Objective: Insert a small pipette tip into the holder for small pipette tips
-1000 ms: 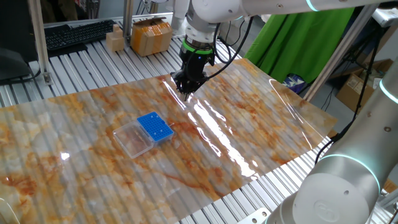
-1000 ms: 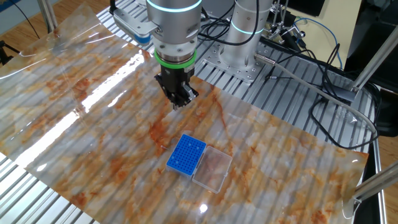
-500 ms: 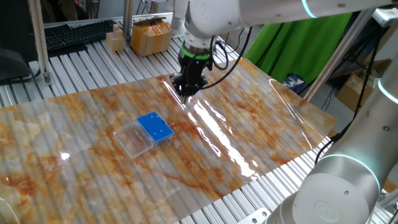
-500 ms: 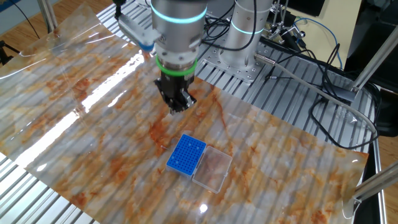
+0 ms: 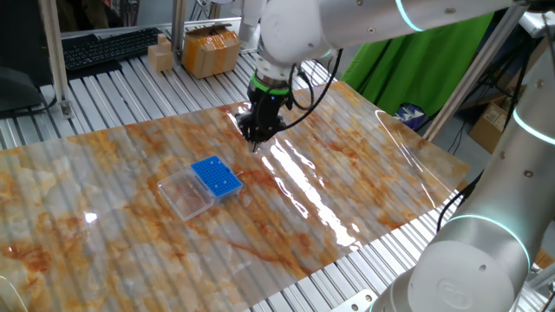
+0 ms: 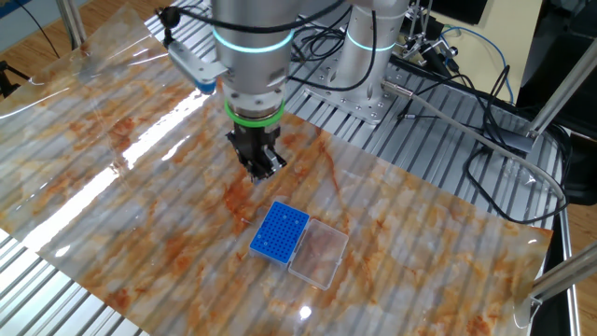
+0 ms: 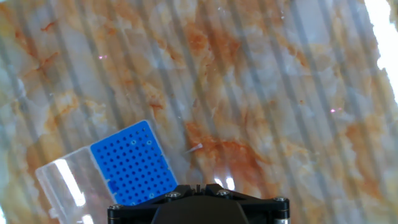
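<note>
The holder for small pipette tips is a bright blue rack (image 5: 215, 177) lying flat on the marbled sheet; it also shows in the other fixed view (image 6: 280, 233) and at the lower left of the hand view (image 7: 134, 165). My gripper (image 5: 257, 139) hangs above the sheet, a short way from the rack, and also shows in the other fixed view (image 6: 257, 172). Its jaws stand almost together. A thin pale sliver, the small pipette tip (image 7: 198, 185), shows on the sheet near the rack in the hand view. It is barely visible in the fixed views.
A clear plastic tray (image 5: 184, 196) lies against the blue rack, also in the other fixed view (image 6: 319, 254) and the hand view (image 7: 62, 180). A small pale fleck (image 7: 194, 148) lies on the sheet. Cardboard boxes (image 5: 208, 48) and cables (image 6: 448, 103) sit beyond the sheet.
The gripper has moved lower, with little sideways travel, staying shut. The rack and the clear tray have not moved.
</note>
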Robot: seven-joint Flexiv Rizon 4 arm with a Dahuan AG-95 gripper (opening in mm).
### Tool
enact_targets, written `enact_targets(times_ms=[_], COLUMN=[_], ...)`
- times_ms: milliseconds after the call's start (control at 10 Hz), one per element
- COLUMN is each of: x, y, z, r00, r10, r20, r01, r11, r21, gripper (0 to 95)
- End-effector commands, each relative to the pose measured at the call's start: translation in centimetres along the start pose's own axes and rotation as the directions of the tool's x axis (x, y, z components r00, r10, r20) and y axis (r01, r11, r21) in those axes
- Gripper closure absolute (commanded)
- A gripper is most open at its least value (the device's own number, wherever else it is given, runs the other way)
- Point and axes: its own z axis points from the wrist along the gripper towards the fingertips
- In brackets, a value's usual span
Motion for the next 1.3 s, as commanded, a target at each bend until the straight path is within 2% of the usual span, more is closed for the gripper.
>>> enact_targets(times_ms=[100,400,1300], x=[-0.3,-0.4,-0.5], y=[0.1,0.0,-0.6], z=[2.0,3.7,7.5], r00=[1.000,0.999,0.997], r10=[0.027,0.025,0.032], r20=[0.009,0.039,0.071], r01=[-0.027,-0.025,-0.031], r11=[1.000,1.000,0.999], r21=[0.002,-0.006,-0.013], gripper=[95.0,95.0,95.0])
